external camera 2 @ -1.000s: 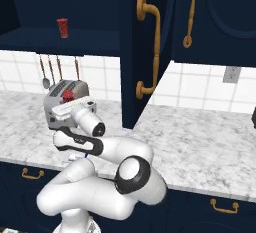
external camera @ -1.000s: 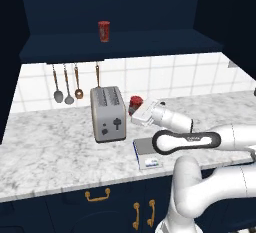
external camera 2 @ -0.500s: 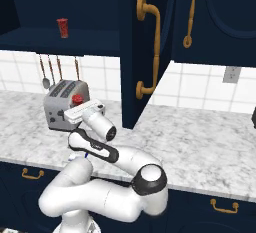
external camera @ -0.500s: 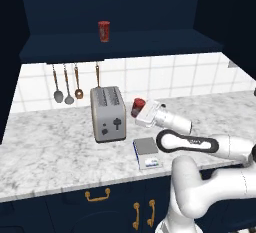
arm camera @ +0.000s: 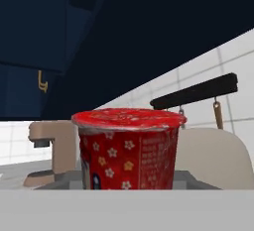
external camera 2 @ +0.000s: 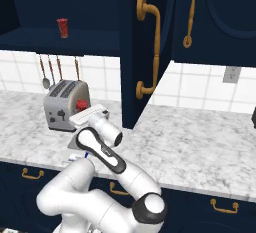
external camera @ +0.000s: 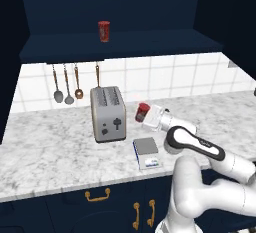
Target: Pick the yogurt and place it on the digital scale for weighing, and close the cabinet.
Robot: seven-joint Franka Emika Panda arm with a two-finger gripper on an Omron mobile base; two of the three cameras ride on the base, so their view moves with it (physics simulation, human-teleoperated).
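The yogurt (external camera: 142,112) is held clamped in the pincer (external camera: 148,118) above the table (external camera: 50,152), with the digital scale (external camera: 146,152) lying below and nearer the robot.

- Holds the yogurt (external camera 2: 81,105) at the gripper (external camera 2: 86,108), jaws closed on it, just right of the toaster (external camera 2: 65,105).
- Hovers behind the digital scale (external camera 2: 76,145), in plain view, on the marble table (external camera 2: 200,147).
- Leaves the cabinet (external camera 2: 145,47) door swung open, brass handle facing the camera.
- Shows a second red cup (external camera 2: 62,27) on the cabinet shelf.
- Shows utensils (external camera 2: 52,69) hanging on the tiled wall.
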